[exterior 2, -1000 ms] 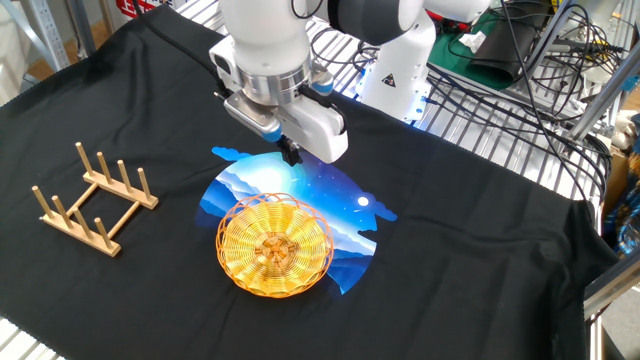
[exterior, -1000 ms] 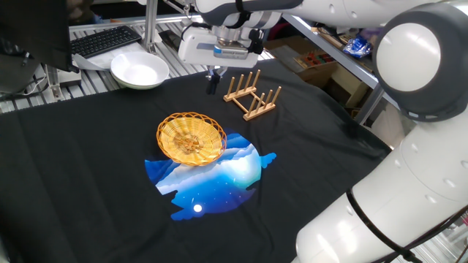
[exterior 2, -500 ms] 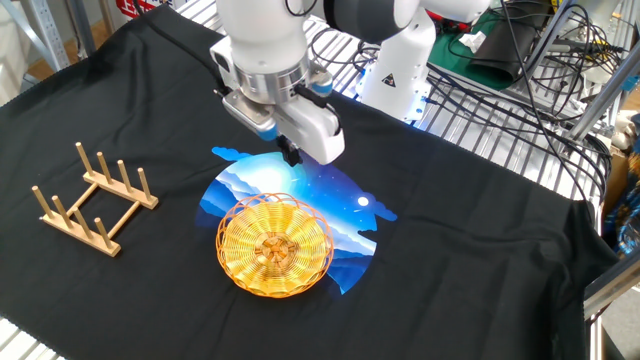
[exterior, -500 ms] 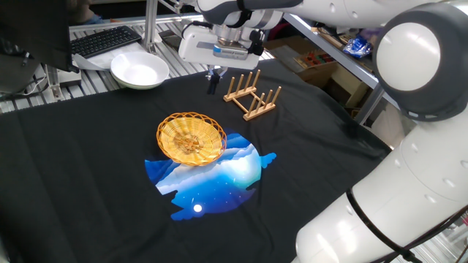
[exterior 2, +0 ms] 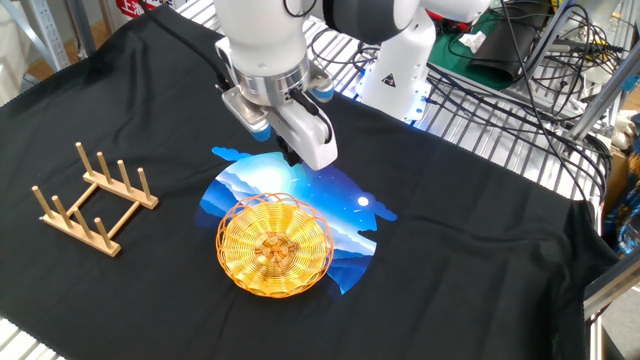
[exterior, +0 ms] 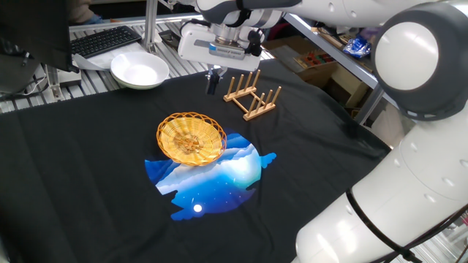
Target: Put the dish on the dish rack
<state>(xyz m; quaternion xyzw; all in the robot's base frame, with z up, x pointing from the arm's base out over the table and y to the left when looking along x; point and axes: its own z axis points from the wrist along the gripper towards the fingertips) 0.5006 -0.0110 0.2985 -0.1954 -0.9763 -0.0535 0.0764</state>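
The dish (exterior: pixel 191 137) is a round golden wicker basket-plate lying flat on the black cloth, partly over a blue print; it also shows in the other fixed view (exterior 2: pixel 275 245). The dish rack (exterior: pixel 252 95), light wood with upright pegs, stands empty behind and to the right of it, and at the left in the other view (exterior 2: pixel 92 200). My gripper (exterior: pixel 213 82) hangs above the cloth between rack and dish, just left of the rack, its fingers close together and holding nothing. In the other view the gripper (exterior 2: pixel 291 155) hovers just beyond the dish's far rim.
A white bowl (exterior: pixel 140 70) sits at the cloth's back edge, with a keyboard (exterior: pixel 106 40) behind it. A wire shelf with cables (exterior 2: pixel 500 90) borders the table. The robot's white arm (exterior: pixel 409 146) fills the right side.
The wrist has turned slightly about its axis; the dish and the rack have not moved.
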